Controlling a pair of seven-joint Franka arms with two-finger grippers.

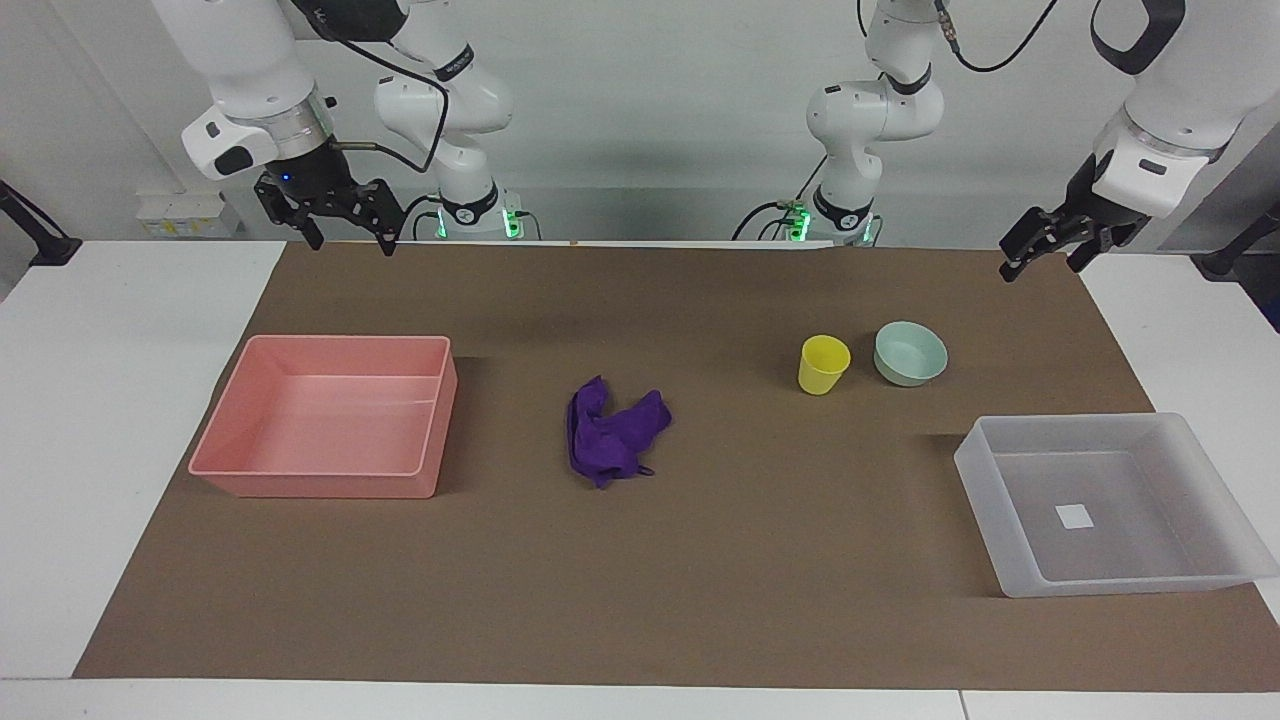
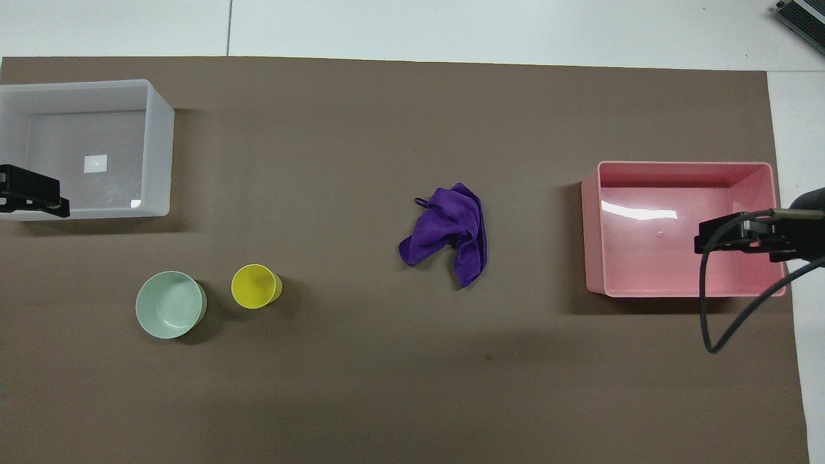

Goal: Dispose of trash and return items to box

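Note:
The trash, a crumpled deep-purple cloth (image 1: 612,432) (image 2: 451,232), lies in the middle of the brown mat. A yellow cup (image 1: 823,364) (image 2: 256,286) stands upright beside a mint-green bowl (image 1: 910,353) (image 2: 170,304), toward the left arm's end. The box, a translucent tub (image 1: 990,510) (image 2: 158,148) with a white sticker, sits farther from the robots than those two and holds nothing. My right gripper (image 1: 350,240) (image 2: 722,235) hangs high at the right arm's end, open and holding nothing. My left gripper (image 1: 1040,265) (image 2: 38,196) hangs high at the left arm's end, open too.
A pink rectangular tub (image 1: 320,482) (image 2: 593,238) with nothing in it sits at the right arm's end of the mat (image 1: 640,580). White table borders the mat on all sides. A black cable (image 2: 728,322) loops down from the right arm.

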